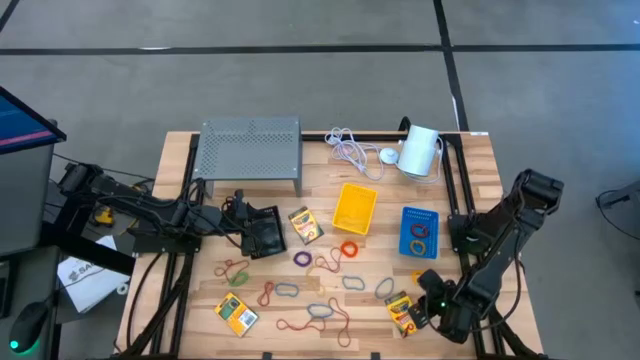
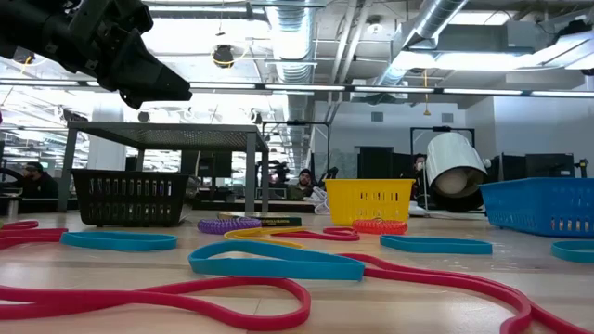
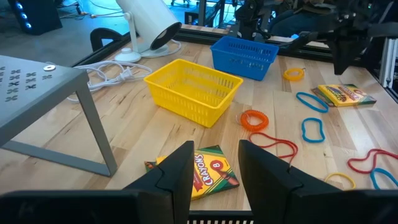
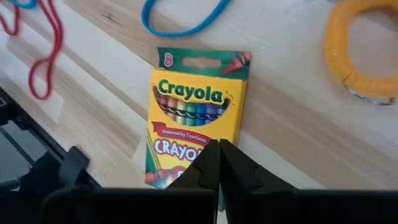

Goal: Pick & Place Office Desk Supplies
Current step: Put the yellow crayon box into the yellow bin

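Note:
My left gripper (image 1: 272, 230) hangs open above the black bin (image 2: 130, 197), pointing toward a crayon box (image 3: 208, 174) that lies flat on the wood. My right gripper (image 4: 219, 152) is shut and sits low over another crayon box (image 4: 193, 106) lying flat near the table's near right corner (image 1: 400, 312). A third crayon box (image 1: 237, 315) lies near left. The yellow bin (image 1: 355, 207) and the blue bin (image 1: 418, 232) stand mid-table, and the blue one holds some bands. Several coloured rubber bands (image 1: 320, 310) lie scattered over the near half. My right gripper has its shut fingertips (image 4: 211, 163) over the lower end of the crayon box (image 4: 180, 149), coming from above. The box lies flat on the table. Whether the tips touch it, I cannot tell.
The grey perforated stand (image 1: 250, 148) stands at the far left. The white cable (image 1: 350, 150) and white cylinder (image 1: 420, 150) lie at the far edge. An orange coil band (image 3: 253, 119) lies near the yellow bin. People sit in the room beyond the table.

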{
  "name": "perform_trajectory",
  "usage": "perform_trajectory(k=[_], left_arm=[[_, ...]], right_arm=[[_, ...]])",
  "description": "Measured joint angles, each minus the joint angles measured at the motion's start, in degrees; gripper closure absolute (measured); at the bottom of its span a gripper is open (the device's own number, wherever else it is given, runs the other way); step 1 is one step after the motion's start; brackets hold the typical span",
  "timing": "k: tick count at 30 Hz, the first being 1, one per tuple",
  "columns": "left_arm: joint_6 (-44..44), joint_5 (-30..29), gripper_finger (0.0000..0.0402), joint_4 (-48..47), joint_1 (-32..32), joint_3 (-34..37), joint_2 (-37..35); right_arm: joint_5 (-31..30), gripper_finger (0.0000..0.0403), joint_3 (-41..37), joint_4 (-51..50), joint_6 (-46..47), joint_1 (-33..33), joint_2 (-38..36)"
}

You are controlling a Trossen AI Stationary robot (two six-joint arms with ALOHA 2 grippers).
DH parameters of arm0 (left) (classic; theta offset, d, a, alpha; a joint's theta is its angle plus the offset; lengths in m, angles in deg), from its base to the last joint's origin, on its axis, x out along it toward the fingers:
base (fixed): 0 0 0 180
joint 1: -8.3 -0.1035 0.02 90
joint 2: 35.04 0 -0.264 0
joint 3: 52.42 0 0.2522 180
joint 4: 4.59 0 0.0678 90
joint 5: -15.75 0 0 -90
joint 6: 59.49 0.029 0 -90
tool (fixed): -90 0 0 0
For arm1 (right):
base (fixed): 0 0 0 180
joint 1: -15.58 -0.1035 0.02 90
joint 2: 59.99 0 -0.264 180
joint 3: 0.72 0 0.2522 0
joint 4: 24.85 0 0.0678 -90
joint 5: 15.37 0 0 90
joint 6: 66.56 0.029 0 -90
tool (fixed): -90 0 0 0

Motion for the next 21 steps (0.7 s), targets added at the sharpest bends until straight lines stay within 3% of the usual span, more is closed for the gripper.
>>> perform_trajectory(k=[14, 17, 21], left_arm=[[0.0, 0.07, 0.0279, 0.0, 0.0, 0.0, 0.01], [-0.01, 0.9, 0.0279, 0.03, 0.01, 0.0, 0.0], [-0.02, 1.01, 0.0279, 0.04, 0.0, 0.0, 0.02]], right_arm=[[-1.19, 0.0391, 0.13, 4.34, -5.26, 1.96, -0.48], [-1.14, 0.0356, 0.17, 6.16, -7.53, 2.79, -0.48], [-1.12, 0.0274, 0.17, 6.98, -8.95, 3.23, -0.48]])
